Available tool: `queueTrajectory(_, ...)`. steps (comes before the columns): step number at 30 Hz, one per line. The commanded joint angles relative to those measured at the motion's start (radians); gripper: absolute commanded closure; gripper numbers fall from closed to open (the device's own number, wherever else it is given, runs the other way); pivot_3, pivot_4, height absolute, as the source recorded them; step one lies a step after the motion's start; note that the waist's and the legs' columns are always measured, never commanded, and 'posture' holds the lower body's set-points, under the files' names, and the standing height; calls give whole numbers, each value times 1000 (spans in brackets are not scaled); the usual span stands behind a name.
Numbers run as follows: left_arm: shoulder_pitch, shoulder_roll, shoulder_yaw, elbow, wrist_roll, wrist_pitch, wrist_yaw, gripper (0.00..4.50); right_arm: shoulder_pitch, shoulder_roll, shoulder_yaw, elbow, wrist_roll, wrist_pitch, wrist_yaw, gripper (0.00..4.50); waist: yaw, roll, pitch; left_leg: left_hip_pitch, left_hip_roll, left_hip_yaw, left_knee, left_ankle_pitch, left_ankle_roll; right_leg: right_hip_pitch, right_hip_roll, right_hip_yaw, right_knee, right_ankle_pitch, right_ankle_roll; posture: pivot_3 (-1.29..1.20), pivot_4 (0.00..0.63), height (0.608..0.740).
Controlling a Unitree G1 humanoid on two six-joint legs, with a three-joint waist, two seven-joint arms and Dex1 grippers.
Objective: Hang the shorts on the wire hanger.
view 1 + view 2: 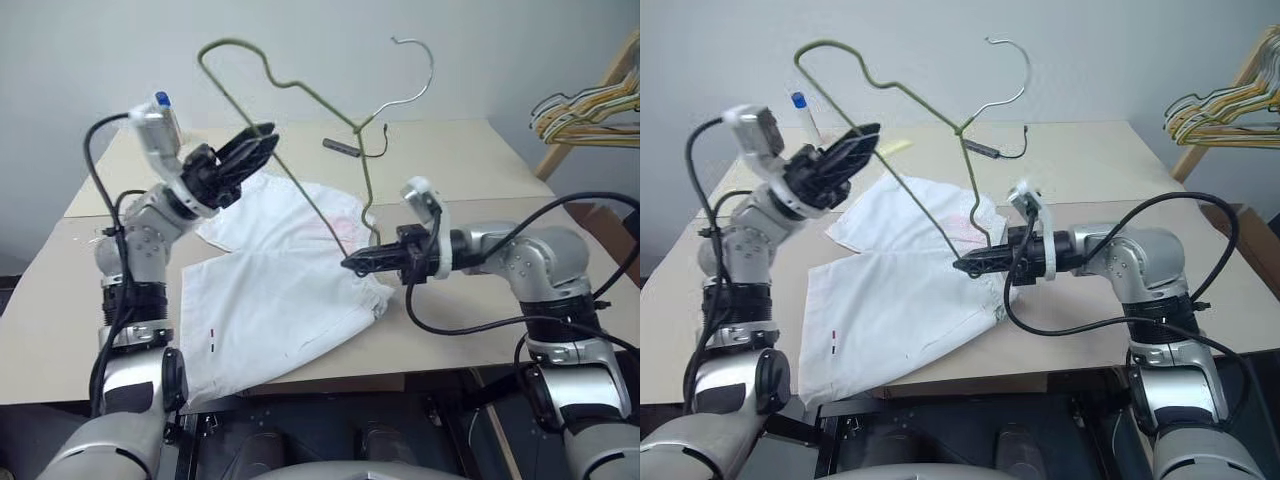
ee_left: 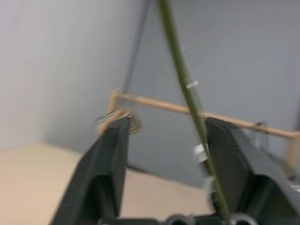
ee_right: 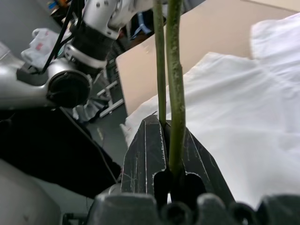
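- Your shorts (image 1: 275,290) lie spread flat on the table (image 1: 460,160), reaching from its middle down to the near edge, where one leg hem hangs a little over. A faint pink patch shows near their far side, and small dark marks sit by the near-left hem.
- The wire hanger (image 1: 300,95) stands in the air above the shorts, bent out of shape, its hook (image 1: 415,70) topmost and toward the far right.
- Your right gripper (image 1: 350,264) points across toward the left, just above the shorts' right side; its jaws are clamped together on the hanger's lowest wires, which rise between the fingers (image 3: 145,154) in the right wrist view.
- Your left gripper (image 1: 262,138) is raised over the table's far-left part, jaws apart, with a length of the hanger's wire passing between the fingers (image 2: 105,164); whether a finger touches it you cannot tell.
- A small dark object with a cord (image 1: 345,148) lies near the far edge.
- A bunch of coloured hangers (image 1: 590,110) hangs on a wooden rack beyond the table's right side.
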Motion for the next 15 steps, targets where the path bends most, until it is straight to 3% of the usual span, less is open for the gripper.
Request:
queueTrajectory(1,-17,58,-80,83,157,-109,-25,466,-30,-15,-69,8,30,-3,-9,4500,-3,0,0,0,0,1,0,0,0,-1,0,0,0,0,0,-26,0,740)
queueTrajectory(3,-12,85,-131,108,224,-140,-38,27,-25,-29,-88,19,30,26,-44,4500,-8,0,0,-3,0,1,0,0,0,-4,0,0,0,0,0,-28,0,740)
queueTrajectory(8,17,121,-177,88,292,-194,-82,27,39,-112,-140,61,26,103,-77,4500,-4,1,0,-10,0,3,1,0,0,-11,0,2,2,0,0,-31,0,740)
queueTrajectory(15,83,198,-282,2,439,-326,-147,27,127,-265,-111,126,-1,216,-79,4500,-3,2,0,-16,0,4,2,0,1,-16,-1,2,1,1,1,-33,0,740)
